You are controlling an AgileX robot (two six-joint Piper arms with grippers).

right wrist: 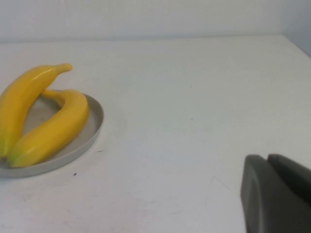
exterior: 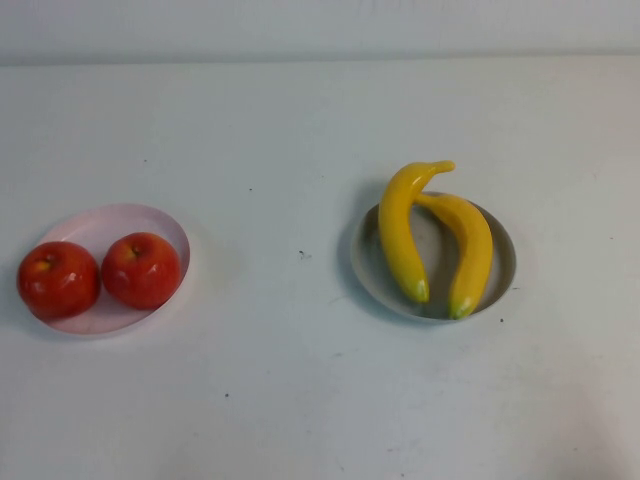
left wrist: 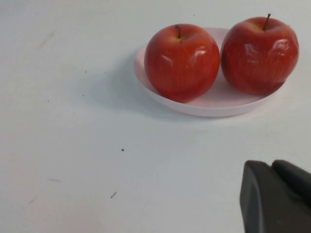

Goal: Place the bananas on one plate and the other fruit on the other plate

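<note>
Two yellow bananas (exterior: 403, 232) (exterior: 469, 250) lie side by side, their top ends crossing, on the grey plate (exterior: 505, 262) right of the table's centre. They also show in the right wrist view (right wrist: 22, 99) (right wrist: 53, 127) on the grey plate (right wrist: 92, 127). Two red apples (exterior: 58, 279) (exterior: 141, 269) sit on the pale pink plate (exterior: 120, 220) at the left, also seen in the left wrist view (left wrist: 181, 62) (left wrist: 259, 53) on the plate (left wrist: 214, 104). My left gripper (left wrist: 273, 164) is shut and empty, well short of the pink plate. My right gripper (right wrist: 267, 158) is shut and empty, off to the side of the grey plate. Neither arm shows in the high view.
The white table (exterior: 300, 380) runs back to a pale wall. Its far edge and right corner show in the right wrist view (right wrist: 286, 41). Small dark specks (exterior: 303, 255) mark the surface between the plates.
</note>
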